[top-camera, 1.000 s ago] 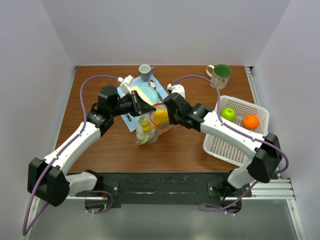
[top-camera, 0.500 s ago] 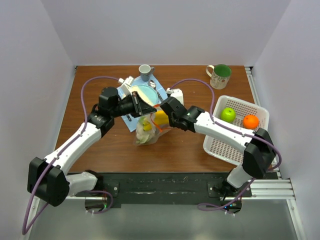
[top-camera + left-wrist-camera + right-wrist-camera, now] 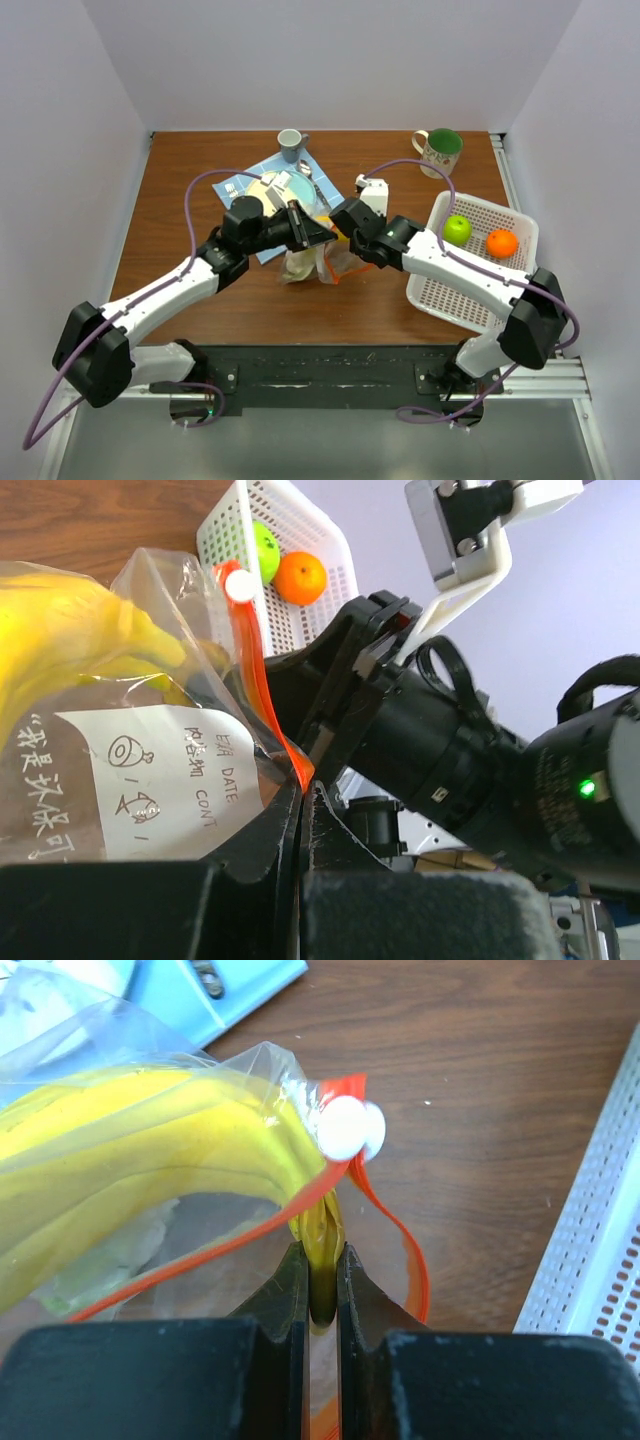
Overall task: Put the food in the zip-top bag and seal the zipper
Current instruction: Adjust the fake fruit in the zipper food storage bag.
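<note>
Top external view: shows the left gripper (image 3: 316, 240) and the right gripper (image 3: 341, 233) meeting nose to nose over the middle of the brown table (image 3: 200, 290), with the zip-top bag (image 3: 305, 265) crumpled between and just below them. Cannot tell from up here how either pair of fingers stands. Places the white basket (image 3: 455, 290) at the table's right edge, holding a green apple (image 3: 457, 229) and an orange (image 3: 502, 243) side by side. Finds a blue mat (image 3: 262, 180) beyond the left arm, a grey cup (image 3: 290, 144) behind that, and a green-lined mug (image 3: 438, 152) at the far right.

Left wrist view: shows the left gripper (image 3: 303, 802) pressed together, pinching the zip-top bag at the low end of its orange-red zipper (image 3: 255, 685). Follows that strip up to a white slider (image 3: 238, 583). Shows a yellow banana (image 3: 70, 630) inside the clear plastic, above a white label (image 3: 165, 770) with printed writing. Puts the black right gripper just beyond the strip, close against the bag, and the basket with both fruits well behind.

Right wrist view: shows the right gripper (image 3: 322, 1265) closed to a thin slit, pinching the banana's stem end at the bag's mouth, where the zipper's two sides stand apart. Sets the slider just above the fingertips. Shows the banana inside the bag at left, something pale green (image 3: 115, 1248) under it. Catches bare table at right and a corner of the basket at the frame's edge.
</note>
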Controlling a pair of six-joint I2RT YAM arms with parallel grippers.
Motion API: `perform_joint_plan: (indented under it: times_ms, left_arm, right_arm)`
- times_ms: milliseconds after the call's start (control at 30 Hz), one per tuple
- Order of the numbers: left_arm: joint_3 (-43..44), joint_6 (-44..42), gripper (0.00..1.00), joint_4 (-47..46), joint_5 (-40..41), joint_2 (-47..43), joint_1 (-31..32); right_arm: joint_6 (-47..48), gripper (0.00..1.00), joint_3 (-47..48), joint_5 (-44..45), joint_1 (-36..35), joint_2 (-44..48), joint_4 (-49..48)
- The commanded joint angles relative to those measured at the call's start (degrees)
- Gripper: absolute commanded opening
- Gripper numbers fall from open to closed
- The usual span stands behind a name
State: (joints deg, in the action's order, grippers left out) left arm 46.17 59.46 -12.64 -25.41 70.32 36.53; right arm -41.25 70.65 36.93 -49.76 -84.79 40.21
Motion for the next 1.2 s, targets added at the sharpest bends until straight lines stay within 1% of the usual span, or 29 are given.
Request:
perform_joint_plan:
  times_ms: [0, 67, 100, 133, 167, 233, 333, 367, 400, 467, 533, 700, 800, 900, 933, 1033, 1167]
  left_arm:
    - [1.72, 2.76, 0.00, -5.55, 5.10, 0.25, 2.31]
    - [1.99, 3.82, 0.00, -3.80, 8.61, 0.34, 3.80]
    - [2.08, 4.08, 0.00, -3.01, 9.93, 0.17, 4.42]
    - [2.17, 4.69, 0.00, -1.52, 12.72, -0.01, 4.95]
    - [1.99, 4.96, 0.00, -1.16, 13.71, -0.10, 5.56]
    - [1.99, 4.79, 0.00, -0.98, 15.38, -0.01, 5.92]
    - [2.69, 4.26, 0.00, -1.06, 14.87, 1.65, 6.00]
    - [3.13, 4.00, 0.00, -0.98, 14.60, 2.01, 6.01]
    - [3.31, 3.65, 0.00, -0.80, 14.60, 2.27, 6.01]
    - [4.36, 1.63, 0.00, 0.51, 14.51, 2.27, 5.83]
    - [5.76, -1.43, 0.00, 4.18, 14.77, 2.18, 5.83]
    - [10.07, -6.80, 0.00, 10.61, 11.79, 1.66, 4.16]
    - [11.83, -11.55, 0.00, 16.41, 8.80, 0.87, 2.06]
    - [12.10, -14.10, 0.00, 17.99, 4.68, -0.19, -1.02]
    - [12.27, -15.94, 0.00, 18.88, 2.06, -0.27, -2.85]
    - [14.02, -19.19, 0.00, 20.98, -4.36, 1.04, -5.59]
    - [17.10, -22.98, 0.00, 21.78, -11.49, 3.32, -5.95]
  right_arm:
    - [-7.34, 0.00, 3.52, 7.71, 0.19, -3.17, 3.55]
    - [-7.35, 0.00, 6.23, 8.60, 0.10, -4.76, 5.58]
    - [-5.35, 0.00, 7.12, 8.08, 0.10, -6.33, 5.50]
    - [-2.98, 0.00, 7.74, 4.68, 0.01, -6.52, 4.63]
    - [-1.04, 0.00, 7.31, 3.51, -0.16, -6.26, 1.49]
    - [1.35, 0.00, 6.26, 2.27, -0.16, -4.78, -0.91]
    - [5.91, 0.00, 3.80, -0.26, -0.25, -2.23, -4.07]
    - [7.58, 0.00, 1.44, -2.80, -0.25, -1.35, -7.91]
    - [10.81, 0.00, 0.46, -3.87, -0.25, -0.47, -9.34]
    - [14.17, 0.00, -0.77, -4.59, -0.17, 1.11, -10.50]
    - [16.98, 0.00, -0.69, -4.49, -0.08, 1.73, -9.10]
    - [20.07, 0.00, -0.95, -5.64, -0.08, 4.89, -8.74]
    - [20.95, 0.00, -0.87, -6.51, -0.16, 5.95, -8.39]
    - [24.10, 0.00, -1.04, -10.11, -0.16, 6.92, -9.53]
    - [24.38, 0.00, -0.70, -10.99, -0.08, 7.18, -9.10]
    - [27.01, 0.00, 0.27, -13.37, -0.16, 7.45, -8.57]
    - [29.30, 0.00, 2.82, -16.35, -0.34, 5.78, -6.46]
